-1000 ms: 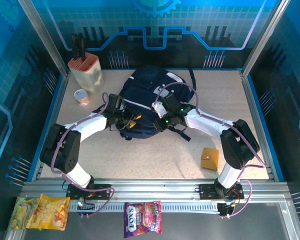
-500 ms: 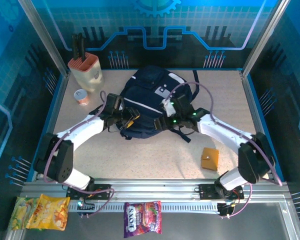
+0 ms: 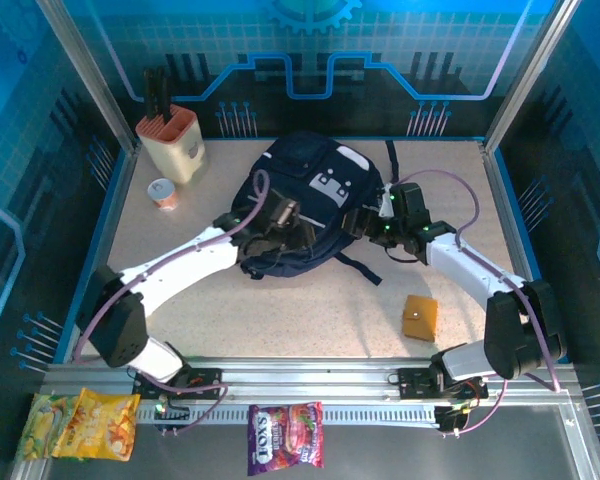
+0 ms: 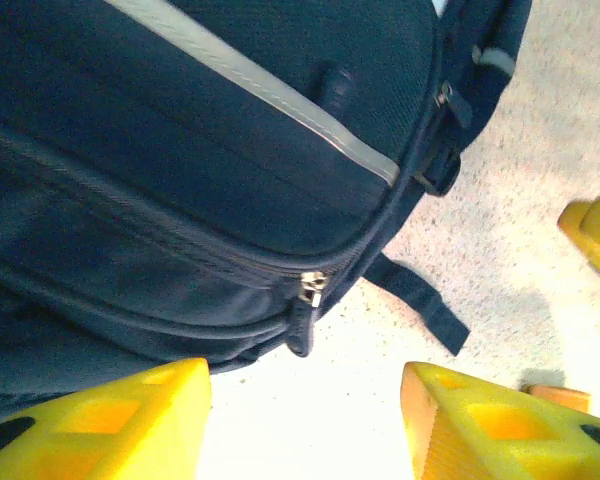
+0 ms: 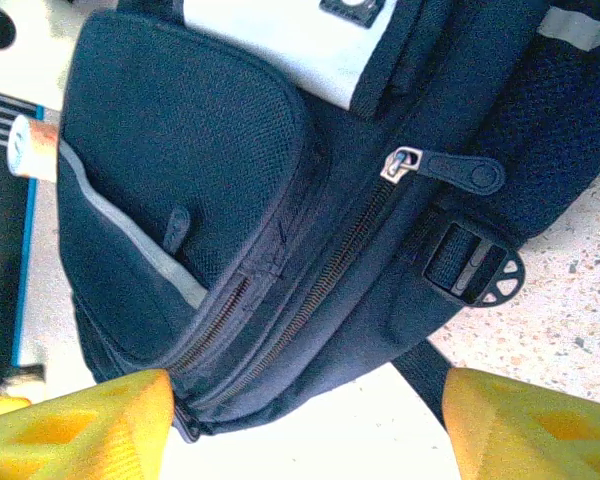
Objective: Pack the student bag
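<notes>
The student bag (image 3: 305, 185) lies flat mid-table, dark navy with a thin pale stripe; its zippers look closed. My left gripper (image 3: 296, 232) hovers over the bag's near edge. In the left wrist view its yellow fingers (image 4: 110, 420) stand apart, the gripper (image 4: 305, 425) open, nothing between but tabletop, just short of a zipper pull (image 4: 310, 292). My right gripper (image 3: 360, 222) sits at the bag's right side. The right wrist view shows it (image 5: 305, 430) open and empty, the student bag (image 5: 230, 200) ahead with a zipper pull (image 5: 445, 168) and a side buckle (image 5: 475, 270).
An orange wallet (image 3: 418, 317) lies on the table near the right arm. A knife block (image 3: 170, 140) and a small can (image 3: 162, 193) stand at the back left. Snack packets (image 3: 80, 425) (image 3: 285, 437) lie on the front rail. Glass walls enclose the table.
My right gripper has opened and drawn back to the right, off the bag's near edge. The left gripper has moved right along the bag's near edge.
</notes>
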You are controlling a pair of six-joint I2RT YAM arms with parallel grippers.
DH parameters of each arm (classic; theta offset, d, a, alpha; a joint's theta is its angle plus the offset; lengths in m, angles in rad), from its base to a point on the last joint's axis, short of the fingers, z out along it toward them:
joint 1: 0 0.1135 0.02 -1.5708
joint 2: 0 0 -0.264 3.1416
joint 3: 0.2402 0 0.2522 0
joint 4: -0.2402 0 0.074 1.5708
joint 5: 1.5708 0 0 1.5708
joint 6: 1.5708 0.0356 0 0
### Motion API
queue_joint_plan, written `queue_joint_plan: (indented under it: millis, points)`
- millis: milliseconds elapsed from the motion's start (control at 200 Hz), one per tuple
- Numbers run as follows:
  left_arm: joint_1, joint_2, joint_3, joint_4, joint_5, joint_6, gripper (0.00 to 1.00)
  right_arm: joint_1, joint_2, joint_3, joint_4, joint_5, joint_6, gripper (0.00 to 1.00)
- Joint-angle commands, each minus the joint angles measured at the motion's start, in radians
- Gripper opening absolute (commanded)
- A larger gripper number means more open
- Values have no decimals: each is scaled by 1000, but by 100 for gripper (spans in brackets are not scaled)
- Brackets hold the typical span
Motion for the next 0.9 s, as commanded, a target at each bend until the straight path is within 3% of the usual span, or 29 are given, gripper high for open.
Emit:
queue_joint_plan:
  millis: [0,480,735,845,895]
  points:
    - [-49,79,68,-100,-119,83,53,-15,8,-12,57,-42,88,72]
    - [-78,262,193,-148,-160,163,37,-26,27,-15,81,-64,126,72]
    - [-77,271,193,-158,-182,160,13,-26,45,-45,115,-88,169,71]
    - [-78,257,179,-136,-166,169,0,-25,55,-54,136,-108,249,68]
    - [-77,244,168,-111,-152,179,0,-25,61,-65,159,-123,308,67]
